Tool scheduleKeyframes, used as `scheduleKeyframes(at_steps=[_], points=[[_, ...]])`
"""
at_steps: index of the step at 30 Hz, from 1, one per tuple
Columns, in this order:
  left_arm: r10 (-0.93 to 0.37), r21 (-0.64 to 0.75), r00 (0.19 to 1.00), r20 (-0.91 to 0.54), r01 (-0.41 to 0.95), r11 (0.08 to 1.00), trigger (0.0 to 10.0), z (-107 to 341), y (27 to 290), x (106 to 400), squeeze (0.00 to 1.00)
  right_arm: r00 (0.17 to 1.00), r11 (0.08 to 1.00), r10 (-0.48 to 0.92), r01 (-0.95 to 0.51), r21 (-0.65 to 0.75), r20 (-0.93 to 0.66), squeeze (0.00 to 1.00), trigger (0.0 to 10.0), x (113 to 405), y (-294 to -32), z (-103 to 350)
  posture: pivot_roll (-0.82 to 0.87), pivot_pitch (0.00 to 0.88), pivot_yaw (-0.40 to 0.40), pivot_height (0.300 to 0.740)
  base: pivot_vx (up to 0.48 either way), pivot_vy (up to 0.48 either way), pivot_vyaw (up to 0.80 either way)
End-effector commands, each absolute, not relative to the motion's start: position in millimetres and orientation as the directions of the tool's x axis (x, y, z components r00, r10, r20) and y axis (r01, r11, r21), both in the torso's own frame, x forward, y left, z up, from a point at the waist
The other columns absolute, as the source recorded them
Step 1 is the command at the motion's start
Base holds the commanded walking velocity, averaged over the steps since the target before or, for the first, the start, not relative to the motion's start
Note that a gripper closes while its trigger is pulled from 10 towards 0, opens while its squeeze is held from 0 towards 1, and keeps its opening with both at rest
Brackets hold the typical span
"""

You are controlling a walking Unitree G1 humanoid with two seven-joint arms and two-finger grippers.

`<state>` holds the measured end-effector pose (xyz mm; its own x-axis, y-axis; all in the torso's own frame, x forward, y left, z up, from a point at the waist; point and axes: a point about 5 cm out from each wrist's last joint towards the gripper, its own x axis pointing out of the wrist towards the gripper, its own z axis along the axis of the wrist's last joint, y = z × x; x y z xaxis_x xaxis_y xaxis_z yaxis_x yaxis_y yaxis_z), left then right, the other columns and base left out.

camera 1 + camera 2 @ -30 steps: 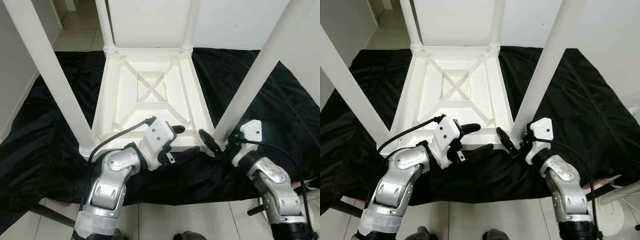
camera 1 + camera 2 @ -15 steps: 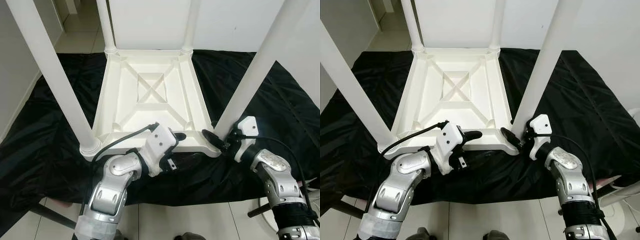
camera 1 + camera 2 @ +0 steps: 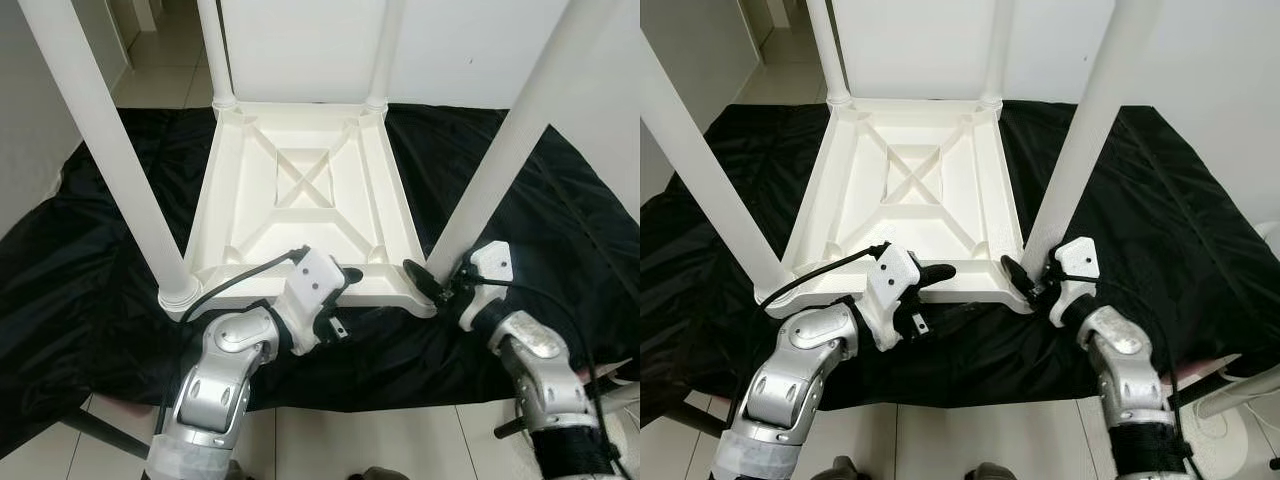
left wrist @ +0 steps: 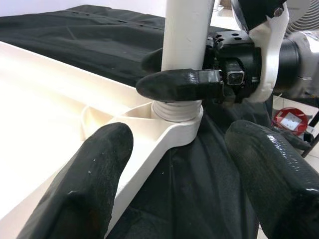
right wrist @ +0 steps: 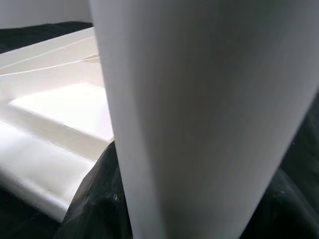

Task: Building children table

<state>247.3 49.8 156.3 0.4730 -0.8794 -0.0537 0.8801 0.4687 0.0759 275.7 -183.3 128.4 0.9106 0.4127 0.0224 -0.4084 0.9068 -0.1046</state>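
Table point(image 3: 300, 190) lies upside down; right gripper point(image 3: 437, 287) has closed in on near-right leg point(image 3: 500, 170) base, fingers around it. Left gripper point(image 3: 345, 290), fingers apart, has dropped slightly at table's near edge, so leg fitting continues.

left gripper point(image 3: 345, 290) dropped slightly at the table point(image 3: 300, 180) near edge, right gripper point(image 3: 432, 283) closed in around the near-right leg point(image 3: 500, 160) base at centre right.
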Motion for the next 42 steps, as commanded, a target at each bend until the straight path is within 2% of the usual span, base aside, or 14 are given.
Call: scheduleKeyframes(at_steps=[1,2,5,8,10,16,17,25,26,33,35,36,37,42], points=[[-0.794,0.052,0.608,-0.032,0.794,0.606,10.0,157.4,53.7,252.8,0.0,0.944,0.94,0.33,-0.33,-0.087,-0.019,0.0,10.0,271.2,-172.1,119.5,-0.08,0.0,-0.005,0.74,0.0,0.0,0.0],[-0.794,0.052,0.608,-0.032,0.794,0.606,10.0,157.4,53.7,252.8,0.0,0.944,0.94,0.33,-0.33,-0.087,-0.019,0.0,10.0,271.2,-172.1,119.5,-0.08,0.0,-0.005,0.74,0.0,0.0,0.0],[-0.778,0.054,0.627,-0.032,0.779,0.625,10.0,157.3,55.3,254.4,0.0,0.99,0.99,0.139,-0.139,-0.03,-0.018,0.0,10.0,267.7,-162.9,118.5,-0.08,0.0,-0.006,0.74,0.0,0.0,0.0],[-0.776,0.052,0.63,-0.033,0.777,0.628,10.0,157.2,55.6,254.9,0.0,0.997,0.996,0.08,-0.081,-0.032,-0.015,0.0,10.0,267.1,-160.2,119.2,-0.08,0.0,-0.006,0.74,0.0,0.0,0.0],[-0.767,0.057,0.64,-0.035,0.768,0.638,10.0,157.7,57.2,255.4,0.0,1.0,1.0,-0.023,0.023,0.009,-0.02,0.0,10.0,267.9,-154.1,120.6,-0.07,0.0,-0.015,0.74,0.0,0.0,0.0],[-0.746,0.038,0.665,-0.032,0.747,0.664,10.0,158.7,61.6,256.7,0.0,0.996,0.994,-0.086,0.087,0.072,-0.02,0.0,10.0,267.9,-143.8,127.3,-0.06,0.0,-0.015,0.74,0.0,0.0,0.0],[-0.742,0.035,0.67,-0.031,0.743,0.669,10.0,158.9,62.3,256.9,0.0,0.997,0.994,-0.074,0.075,0.08,-0.013,1.0,10.0,267.4,-141.3,128.8,-0.06,0.0,-0.017,0.74,0.0,0.0,0.0],[-0.734,0.039,0.679,-0.024,0.734,0.678,10.0,160.5,63.6,258.1,0.0,1.0,0.996,0.02,-0.022,0.086,0.021,1.0,10.0,266.5,-140.0,136.6,-0.06,0.0,-0.021,0.74,0.0,0.0,0.0],[-0.734,0.04,0.679,-0.023,0.734,0.678,10.0,160.7,63.7,258.2,0.0,0.998,0.996,0.063,-0.065,0.065,0.031,0.0,10.0,265.9,-142.1,138.0,-0.06,0.0,-0.021,0.74,0.0,0.0,0.0],[-0.732,0.043,0.681,-0.022,0.732,0.68,10.0,161.2,64.0,258.4,0.0,0.981,0.982,0.188,-0.189,0.005,0.036,0.0,10.0,264.5,-151.5,140.9,-0.06,0.0,-0.022,0.74,0.0,0.0,0.0],[-0.731,0.05,0.683,-0.022,0.731,0.681,10.0,161.7,64.2,258.8,0.0,0.948,0.947,0.317,-0.315,-0.058,0.04,0.0,10.0,264.1,-164.6,143.0,-0.06,0.0,-0.023,0.74,0.0,0.0,0.0],[-0.731,0.05,0.683,-0.022,0.731,0.681,10.0,161.7,64.2,258.8,0.0,0.948,0.947,0.317,-0.315,-0.058,0.04,0.0,10.0,264.1,-164.6,143.0,-0.06,0.0,-0.023,0.74,0.0,0.0,0.0],[-0.729,0.054,0.684,-0.02,0.729,0.682,10.0,162.1,64.7,258.8,0.0,0.912,0.908,0.409,-0.403,-0.114,0.033,0.0,10.0,264.5,-176.1,145.1,-0.06,0.0,-0.023,0.74,0.0,0.0,0.0],[-0.726,0.067,0.687,-0.026,0.726,0.685,10.0,161.2,66.3,259.1,0.0,0.864,0.854,0.504,-0.497,-0.152,0.005,0.0,10.0,267.7,-186.6,143.7,-0.06,0.0,-0.02,0.74,0.0,0.0,0.0]])
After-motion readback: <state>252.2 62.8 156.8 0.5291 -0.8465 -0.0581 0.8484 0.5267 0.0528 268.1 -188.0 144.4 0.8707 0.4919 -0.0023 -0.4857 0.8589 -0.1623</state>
